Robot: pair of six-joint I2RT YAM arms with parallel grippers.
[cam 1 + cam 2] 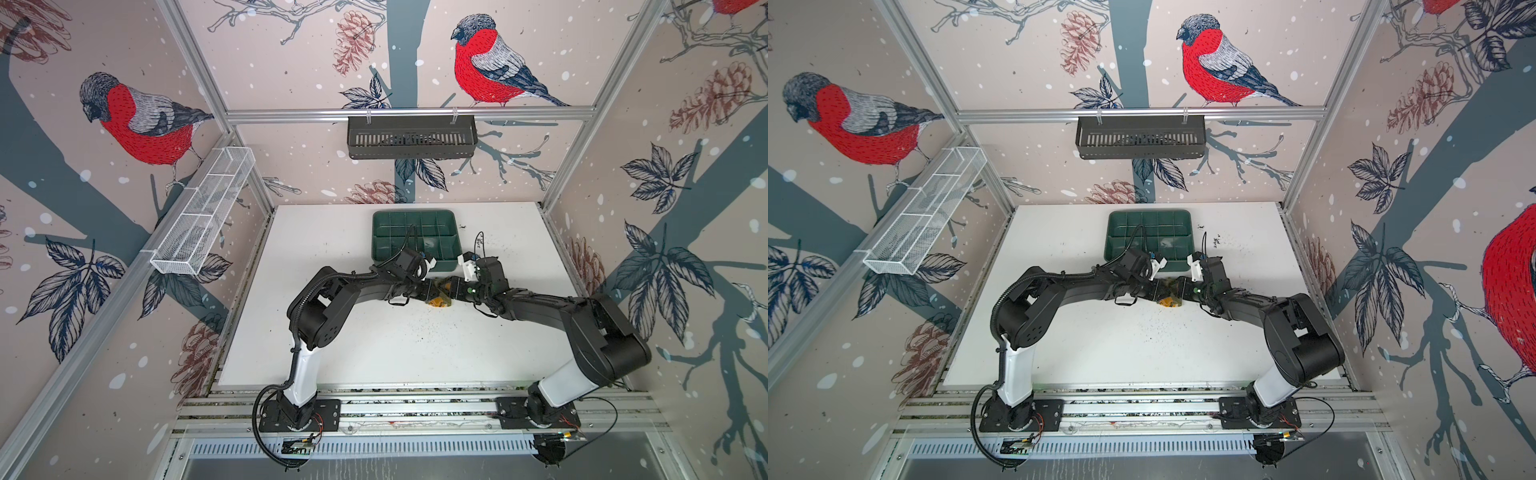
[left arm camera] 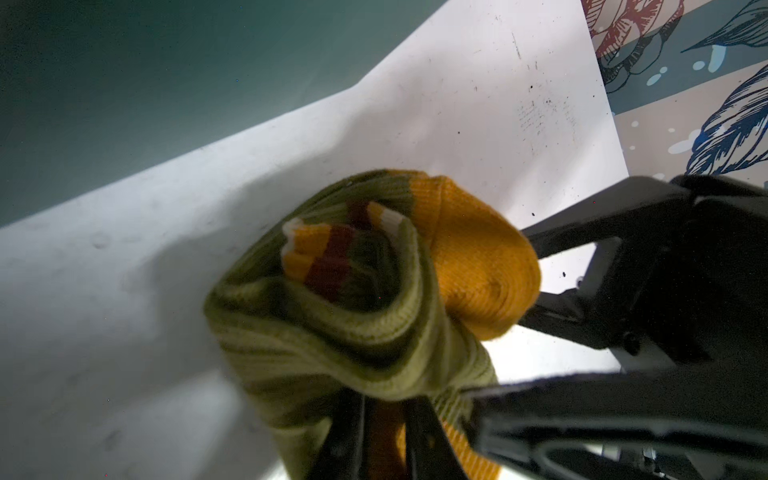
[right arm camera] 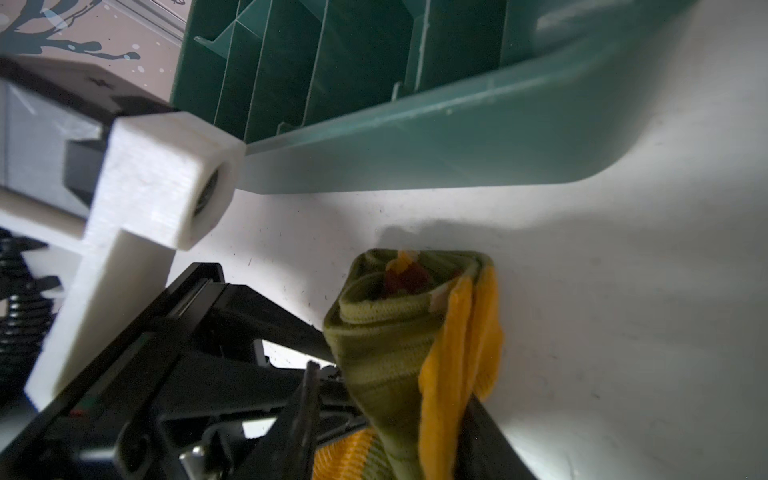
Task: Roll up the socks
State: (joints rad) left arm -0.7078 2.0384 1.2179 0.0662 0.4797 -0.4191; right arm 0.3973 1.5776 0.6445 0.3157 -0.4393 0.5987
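Note:
The socks (image 1: 439,296) (image 1: 1169,296) are held as a loose, part-made olive-green roll with an orange toe low over the white table, just in front of the tray. In the left wrist view the socks (image 2: 374,299) show the striped cuff coiled inside. My left gripper (image 1: 429,289) (image 2: 384,401) comes from the left and is shut on the roll's end. My right gripper (image 1: 452,289) (image 3: 390,395) comes from the right. Its jaws stand apart around the other end of the socks (image 3: 386,345), with a gap beside one finger (image 3: 309,386).
A dark green compartmented tray (image 1: 415,216) (image 1: 1148,214) (image 3: 415,137) sits right behind the grippers. A black slotted basket (image 1: 411,137) hangs on the back rail. A white wire basket (image 1: 203,212) hangs on the left wall. Dark specks dot the table (image 1: 332,332).

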